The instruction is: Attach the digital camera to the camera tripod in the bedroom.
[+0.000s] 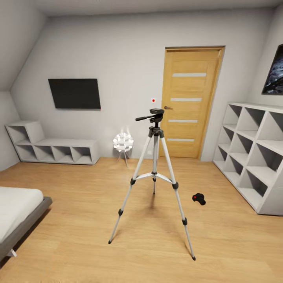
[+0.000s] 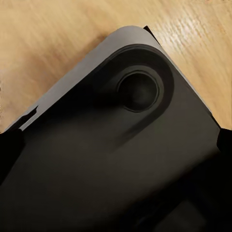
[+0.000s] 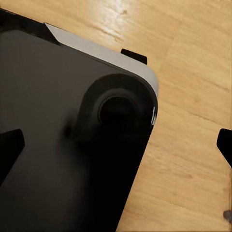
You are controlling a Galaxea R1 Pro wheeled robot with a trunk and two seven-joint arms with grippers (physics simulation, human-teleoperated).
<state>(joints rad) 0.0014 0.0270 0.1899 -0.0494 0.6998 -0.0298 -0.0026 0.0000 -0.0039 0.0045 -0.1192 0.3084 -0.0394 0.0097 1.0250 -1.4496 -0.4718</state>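
Where tripod (image 1: 155,157) stands, camera (image 1: 199,198) beside.

The camera tripod (image 1: 155,173) stands upright, legs spread, pan head bare. The digital camera (image 1: 199,199) lies on the floor near its right leg.

Camera tripod (image 1: 155,173) stands upright mid-floor (image 1: 86,220), three legs spread, pan head on top with handle pointing left. Digital camera (image 1: 199,199) lies on the floor right of the tripod, near its right leg, apart from it. Cube shelf unit (image 1: 251,153) along the right wall, right of the camera; picture (image 1: 275,72) on the wall above it. Door (image 1: 190,103) in the back wall, behind the tripod and slightly right. Lamp (image 1: 123,143) on the floor at the back wall, left of the door. TV (image 1: 74,93) on the back wall further left, low shelf unit (image 1: 53,148) below it. Bed (image 1: 17,216) at near left.
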